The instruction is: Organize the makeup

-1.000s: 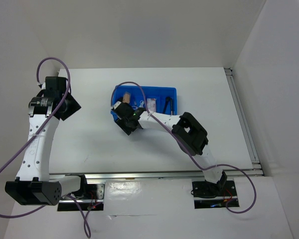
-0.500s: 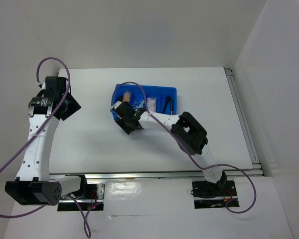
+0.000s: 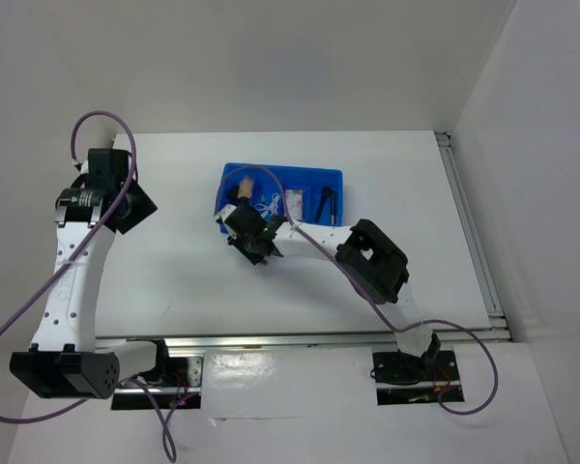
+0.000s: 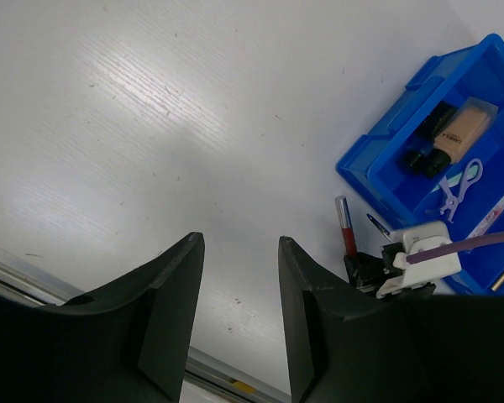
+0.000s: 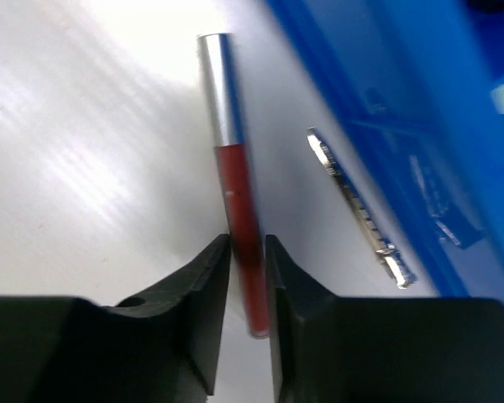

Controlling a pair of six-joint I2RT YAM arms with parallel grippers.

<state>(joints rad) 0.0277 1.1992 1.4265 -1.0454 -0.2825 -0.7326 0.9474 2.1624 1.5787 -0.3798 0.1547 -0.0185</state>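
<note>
Pinching: red gloss tube (image 5: 235, 193), flat on the table (image 5: 84, 126) just beside the blue tray (image 5: 361, 84), so not yet sorted. Your right gripper (image 5: 247, 260) grips its sides narrowly; your left gripper (image 4: 241, 285) gapes empty, well apart.

A blue divided tray (image 3: 309, 173) sits on the white worktop (image 3: 174, 280), just above the middle of the overhead view, long side running left to right. The tray (image 4: 380, 168) fills the upper right of the left wrist view. Its blue wall (image 5: 386, 50) crosses the upper right of the right wrist view. Metal rails (image 3: 472, 232) line the worktop's right and lower edges.
</note>
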